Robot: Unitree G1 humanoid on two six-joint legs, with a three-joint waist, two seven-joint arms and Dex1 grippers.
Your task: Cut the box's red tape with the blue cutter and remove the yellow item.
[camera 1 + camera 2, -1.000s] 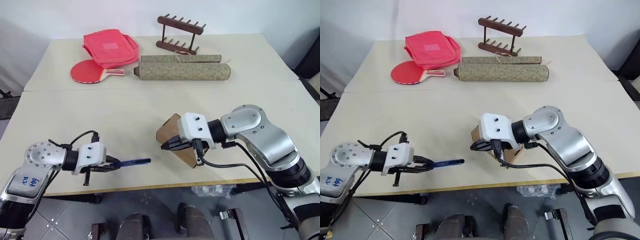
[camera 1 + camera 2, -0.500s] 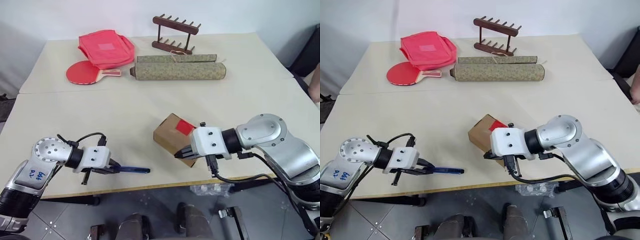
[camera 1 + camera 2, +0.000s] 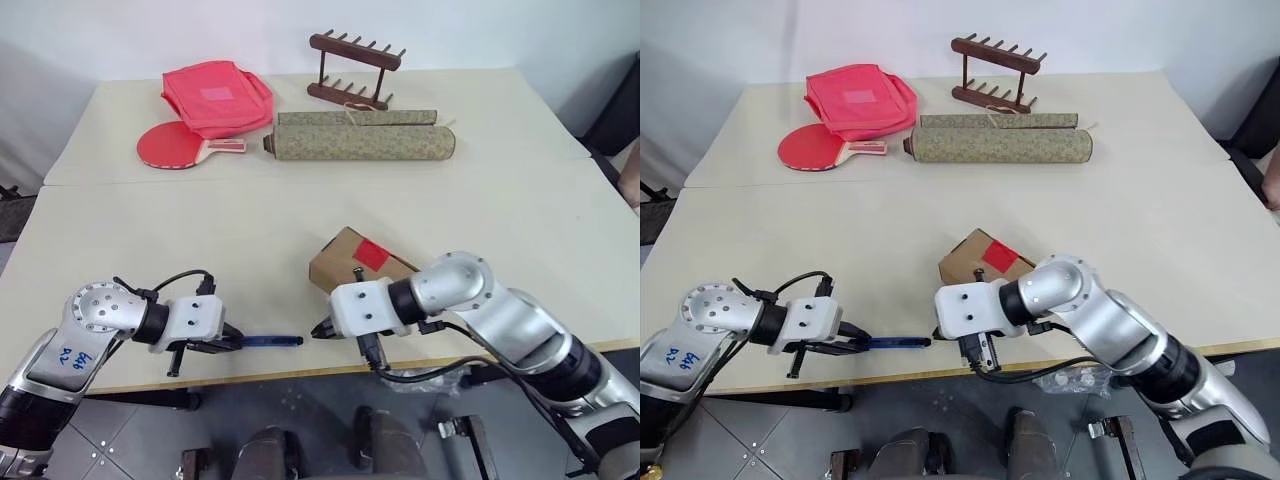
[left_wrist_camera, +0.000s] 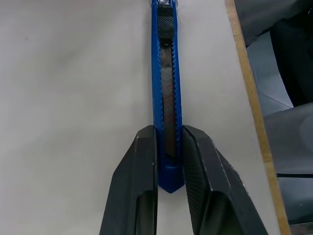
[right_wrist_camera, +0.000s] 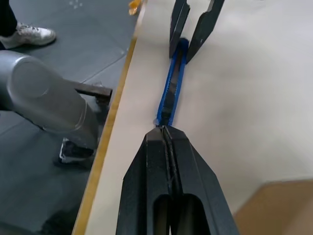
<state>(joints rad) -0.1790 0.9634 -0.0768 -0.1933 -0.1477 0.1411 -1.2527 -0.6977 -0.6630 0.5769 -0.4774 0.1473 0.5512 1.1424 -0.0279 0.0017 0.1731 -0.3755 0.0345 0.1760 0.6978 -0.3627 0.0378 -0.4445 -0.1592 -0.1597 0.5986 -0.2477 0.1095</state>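
Presently the blue cutter (image 3: 270,341) lies along the near edge of the surface (image 3: 200,240), its butt end clamped between the narrowly parted fingers of the left gripper (image 4: 169,166). The right gripper (image 5: 168,131) has its fingers pressed fully together, holding nothing, tips just at the cutter's free end, the blade-slider end. The box (image 3: 350,262) sits just behind the right gripper, flaps closed, the red tape (image 3: 372,254) unbroken on top; yellow item not visible, presumably inside. Step in hand looks like readying the cutter, possibly pushing out the blade or a handover between arms; cutting not yet begun. Next move calls for a firm, well-aligned contact on the slider, cutter kept level, then carrying the blade over to the tape seam without nudging the box off the edge.
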